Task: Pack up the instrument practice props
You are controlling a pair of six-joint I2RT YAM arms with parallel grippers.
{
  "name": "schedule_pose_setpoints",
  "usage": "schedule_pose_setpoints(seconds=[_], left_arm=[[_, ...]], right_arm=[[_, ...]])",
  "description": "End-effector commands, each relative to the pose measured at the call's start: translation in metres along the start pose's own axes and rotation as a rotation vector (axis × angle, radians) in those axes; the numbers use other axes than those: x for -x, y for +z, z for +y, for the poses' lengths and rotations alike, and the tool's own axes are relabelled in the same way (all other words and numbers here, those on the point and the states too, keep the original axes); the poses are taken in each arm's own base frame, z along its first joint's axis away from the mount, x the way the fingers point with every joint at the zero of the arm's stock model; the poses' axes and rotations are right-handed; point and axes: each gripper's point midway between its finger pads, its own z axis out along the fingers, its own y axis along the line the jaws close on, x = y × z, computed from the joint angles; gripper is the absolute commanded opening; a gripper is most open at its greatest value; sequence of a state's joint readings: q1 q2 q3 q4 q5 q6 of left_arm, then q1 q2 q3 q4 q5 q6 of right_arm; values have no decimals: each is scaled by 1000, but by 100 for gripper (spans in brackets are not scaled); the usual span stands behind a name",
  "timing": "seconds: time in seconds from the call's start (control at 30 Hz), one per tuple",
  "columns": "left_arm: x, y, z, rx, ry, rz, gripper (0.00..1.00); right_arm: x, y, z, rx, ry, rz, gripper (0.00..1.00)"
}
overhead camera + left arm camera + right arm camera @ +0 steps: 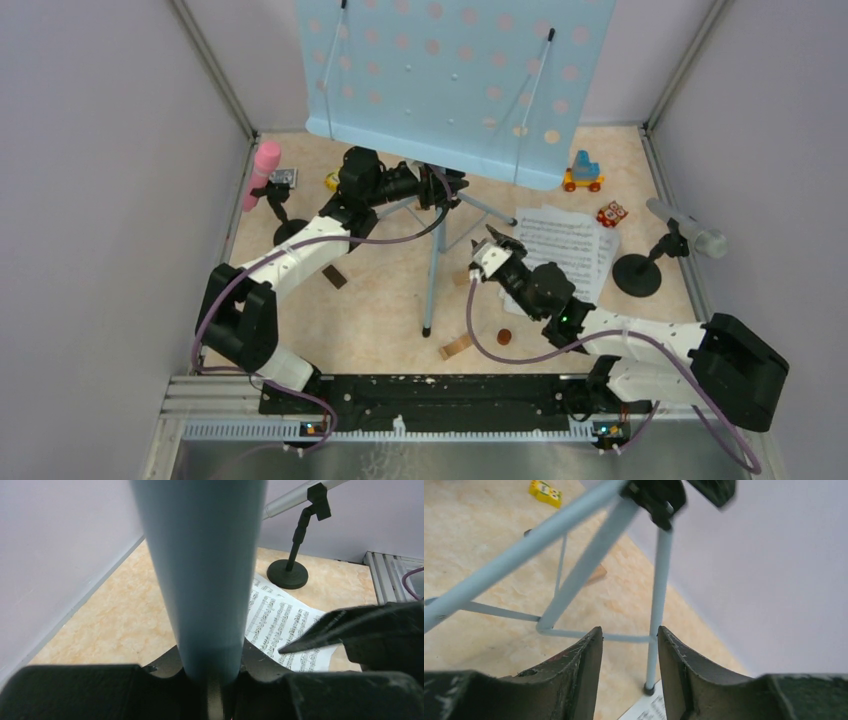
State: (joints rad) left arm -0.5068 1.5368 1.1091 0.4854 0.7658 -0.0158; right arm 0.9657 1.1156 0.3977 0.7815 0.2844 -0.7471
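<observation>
The pale blue music rack (455,80) stands upright mid-tabletop (380,320) on its tripod legs (658,605). The left pincer (438,190) is clamped around the stand's grey-blue pole (200,570) — partly closed, gripping near where the legs branch. The right pincer (630,637) is parted and empty — close to one leg, just beside the sheet-music pages (570,245). The pink microphone (264,165) stands far left, the silver microphone (690,228) far right.

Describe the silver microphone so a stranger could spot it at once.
Start at the pale blue perforated music rack at the back, then look right past the white sheet-music pages to the far right. There a silver microphone rests tilted in a black round-based holder; the pink microphone far left is its only lookalike.
</observation>
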Motion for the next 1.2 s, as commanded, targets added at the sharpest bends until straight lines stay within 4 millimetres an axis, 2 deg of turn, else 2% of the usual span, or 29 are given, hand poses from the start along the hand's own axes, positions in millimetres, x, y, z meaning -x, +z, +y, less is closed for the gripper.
schedule_pose_setpoints(seconds=[0.0,0.13,0.27,0.33,0.5,0.63,0.73,0.93,1.17], left_arm=[[-76,-6,5,39,-160,195,3],[-78,-6,5,39,-163,198,3],[-78,-7,5,40,-163,202,3],[-79,-6,5,38,-164,202,3],[-79,-6,6,39,-162,205,3],[-78,-6,5,37,-164,204,3],[-78,-6,5,33,-169,205,3],[-75,-6,5,36,-162,200,3],[-77,-6,4,30,-167,202,3]], right_arm=[[3,-5,-44,-242,597,-65,46],[-13,8,-52,-305,989,94,49],[-26,21,-52,-296,1271,316,49],[-17,26,-51,-244,1404,295,47],[28,30,-47,-47,1772,100,45],[56,38,-43,102,1884,35,44],[67,39,-46,146,1929,-11,44],[63,42,-44,139,1951,-14,44],[53,48,-36,130,1960,15,38]])
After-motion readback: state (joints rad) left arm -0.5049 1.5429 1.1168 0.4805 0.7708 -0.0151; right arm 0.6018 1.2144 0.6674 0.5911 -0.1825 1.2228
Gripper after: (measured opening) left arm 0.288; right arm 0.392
